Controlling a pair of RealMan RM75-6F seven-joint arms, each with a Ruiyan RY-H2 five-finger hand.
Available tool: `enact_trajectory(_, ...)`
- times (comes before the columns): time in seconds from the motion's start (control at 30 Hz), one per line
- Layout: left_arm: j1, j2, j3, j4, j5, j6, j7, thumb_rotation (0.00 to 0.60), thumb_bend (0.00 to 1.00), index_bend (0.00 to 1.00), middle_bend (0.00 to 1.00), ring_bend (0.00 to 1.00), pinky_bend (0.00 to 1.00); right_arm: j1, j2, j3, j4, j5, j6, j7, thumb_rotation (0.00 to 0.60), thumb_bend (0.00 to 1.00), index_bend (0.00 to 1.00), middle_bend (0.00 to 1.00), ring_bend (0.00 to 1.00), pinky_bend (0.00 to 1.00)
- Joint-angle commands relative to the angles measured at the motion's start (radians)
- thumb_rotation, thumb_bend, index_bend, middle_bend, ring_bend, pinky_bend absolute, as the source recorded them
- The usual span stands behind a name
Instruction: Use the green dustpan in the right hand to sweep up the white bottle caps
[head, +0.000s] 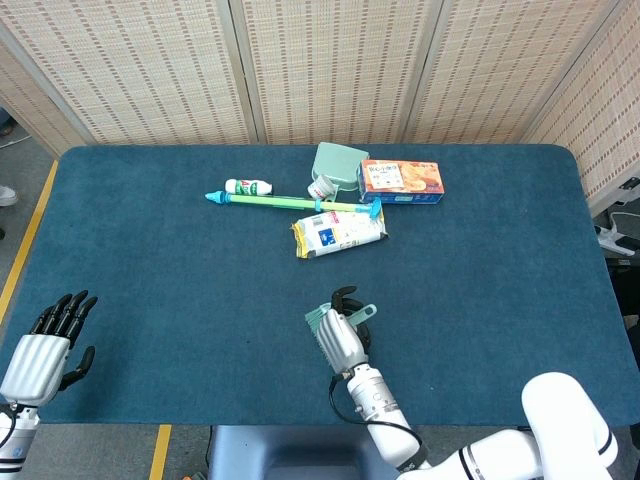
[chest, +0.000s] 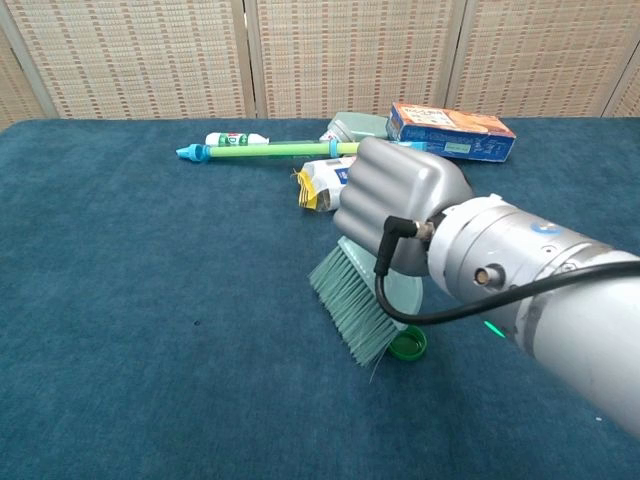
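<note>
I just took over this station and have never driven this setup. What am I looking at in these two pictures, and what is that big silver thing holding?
You are seeing one two-armed robot from its own cameras. The head view looks down on the whole blue table; the chest view looks across it from low down, so nearby things loom large.

The big silver thing is the robot's right hand, also seen near the table's front edge in the head view. It grips a green hand brush, bristles down on the cloth, beside a green bottle cap. No white cap shows in either view now.

The left hand hangs at the table's front left corner, fingers apart, holding nothing.

At the back lie a long green stick, a small white bottle, a snack bag, an orange box and a pale green dustpan.
</note>
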Motion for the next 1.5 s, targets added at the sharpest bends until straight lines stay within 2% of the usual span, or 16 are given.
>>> enact_trajectory(0.03,-0.001,-0.001,0.0,0.0,-0.001,-0.002,0.002,0.6,0.47,0.0,0.0,0.0,0.15,0.013,0.022,-0.017,0.01,0.019,0.016,0.013,0.6,0.34,1.0,0.79,0.49,0.34)
enact_trajectory(0.47,-0.001,-0.009,-0.001,-0.002,-0.005,-0.006,0.028,0.6,0.47,0.0,0.0,0.0,0.15,0.007,0.17,-0.11,0.054,0.076,0.051,0.124,0.6,0.34,1.0,0.79,0.49,0.34)
enact_trajectory(0.83,-0.01,-0.035,-0.002,-0.001,-0.027,-0.039,0.082,0.6,0.47,0.0,0.0,0.0,0.15,-0.051,0.324,-0.207,0.192,0.122,-0.036,0.319,0.6,0.34,1.0,0.79,0.49,0.34)
enact_trajectory(1.0,-0.012,-0.044,-0.005,-0.003,-0.038,-0.046,0.102,0.6,0.47,0.0,0.0,0.0,0.15,-0.07,0.389,-0.222,0.217,0.104,-0.061,0.413,0.6,0.34,1.0,0.79,0.49,0.34)
enact_trajectory(1.1,-0.013,-0.048,-0.005,-0.004,-0.041,-0.049,0.109,0.6,0.47,0.0,0.0,0.0,0.15,-0.078,0.444,-0.225,0.19,0.066,-0.046,0.465,0.6,0.34,1.0,0.79,0.49,0.34)
enact_trajectory(1.3,-0.011,-0.05,-0.003,-0.007,-0.035,-0.043,0.113,0.6,0.47,0.0,0.0,0.0,0.15,-0.096,0.546,-0.231,0.038,-0.043,-0.02,0.577,0.6,0.34,1.0,0.79,0.49,0.34)
enact_trajectory(1.5,-0.011,-0.053,0.0,-0.007,-0.029,-0.039,0.115,0.6,0.47,0.0,0.0,0.0,0.16,-0.104,0.571,-0.285,-0.15,-0.208,-0.041,0.615,0.6,0.34,1.0,0.79,0.49,0.34)
